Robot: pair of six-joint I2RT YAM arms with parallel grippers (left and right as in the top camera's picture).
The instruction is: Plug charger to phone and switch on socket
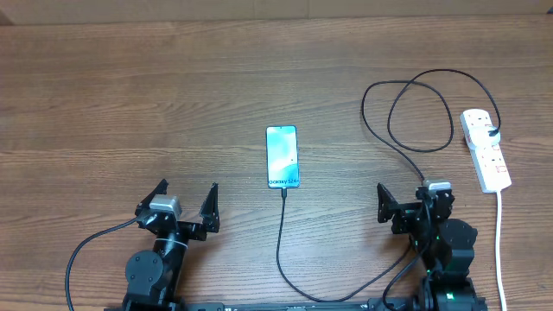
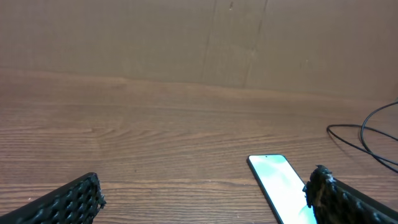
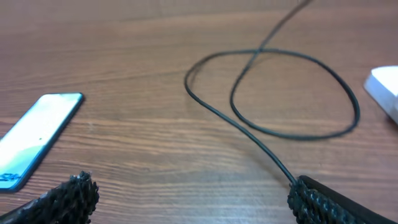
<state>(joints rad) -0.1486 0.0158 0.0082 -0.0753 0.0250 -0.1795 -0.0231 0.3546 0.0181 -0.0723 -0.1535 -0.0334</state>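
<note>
Brown wood-grain table (image 1: pixel 130 86) carries everything: the phone (image 1: pixel 282 157) lies flat near the middle with its screen lit, and the socket (image 1: pixel 486 151) sits at the far right edge, its white cord (image 1: pixel 501 250) trailing toward the robot. The charger (image 1: pixel 279 242) meets the phone's near end, runs back toward the robot's base, then rises past the right arm into wide loops and ends at the socket. Whether its tip is fully seated in the phone cannot be told from above, and the red switches are too small to read. The main risk, as I judge it, is the cable itself. In the right wrist view it passes right beside one finger, so a reach toward the socket could catch the loop and tug the tip out or drag the phone. A push on a switch could also slide the light strip instead of flipping it. The left gripper (image 1: pixel 185 204) hangs near the phone with its jaws spread wide, holding nothing. The right gripper (image 1: pixel 406 203) is likewise fully spread and empty, with no clear contact on the cable.
</note>
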